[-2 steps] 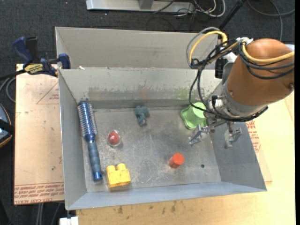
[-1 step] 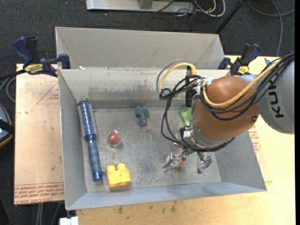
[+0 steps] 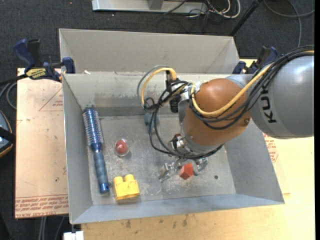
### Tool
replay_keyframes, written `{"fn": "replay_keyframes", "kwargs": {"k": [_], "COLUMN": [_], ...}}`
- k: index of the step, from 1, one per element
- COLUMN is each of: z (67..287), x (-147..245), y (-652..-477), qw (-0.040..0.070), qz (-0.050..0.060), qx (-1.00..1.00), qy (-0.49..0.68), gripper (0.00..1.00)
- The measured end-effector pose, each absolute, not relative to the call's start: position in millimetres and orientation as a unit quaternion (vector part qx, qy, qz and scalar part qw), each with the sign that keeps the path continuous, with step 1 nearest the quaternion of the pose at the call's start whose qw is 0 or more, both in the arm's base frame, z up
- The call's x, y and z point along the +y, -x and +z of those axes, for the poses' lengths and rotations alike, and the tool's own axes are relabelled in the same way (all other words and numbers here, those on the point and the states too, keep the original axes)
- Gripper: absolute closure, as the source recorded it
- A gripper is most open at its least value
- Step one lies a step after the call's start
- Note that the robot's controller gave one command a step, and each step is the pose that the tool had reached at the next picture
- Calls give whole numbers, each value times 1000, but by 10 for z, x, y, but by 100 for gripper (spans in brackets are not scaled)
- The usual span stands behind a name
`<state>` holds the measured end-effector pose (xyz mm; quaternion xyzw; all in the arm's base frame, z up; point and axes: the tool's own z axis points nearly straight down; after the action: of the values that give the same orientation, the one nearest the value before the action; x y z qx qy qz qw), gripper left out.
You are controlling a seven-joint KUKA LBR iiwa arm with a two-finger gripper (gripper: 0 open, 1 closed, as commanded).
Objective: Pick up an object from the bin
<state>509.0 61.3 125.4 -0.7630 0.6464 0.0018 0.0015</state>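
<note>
Robot lab: KUKA arm (image 3: 280,99), clamped bin (image 3: 150,49), floor cables (image 3: 220,4).

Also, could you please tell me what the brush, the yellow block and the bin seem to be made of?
Brush: likely plastic, glossy blue handle and bristles. Yellow block: moulded plastic, judging by its studs and even, bright colour. Bin: sheet metal, dull grey, its floor scuffed and scratched.

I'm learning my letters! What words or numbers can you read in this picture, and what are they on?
"KU": big black letters, turned sideways, on the grey robot arm; the rest of the word is out of sight.
No text can be read on the blue hairbrush, red ball, yellow block or small red thing.
</note>
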Motion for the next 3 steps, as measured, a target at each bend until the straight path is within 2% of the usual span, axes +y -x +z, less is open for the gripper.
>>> {"fn": "replay_keyframes", "kwargs": {"k": [1, 2, 3], "z": [1348, 874, 755], "x": [-114, -745, -475], "y": [-5102, -5214, -5234], "qw": [0, -1, -1], "qz": [0, 2, 1], "qx": [547, 485, 476], "qy": [837, 874, 879], "gripper": [0, 0, 0]}}
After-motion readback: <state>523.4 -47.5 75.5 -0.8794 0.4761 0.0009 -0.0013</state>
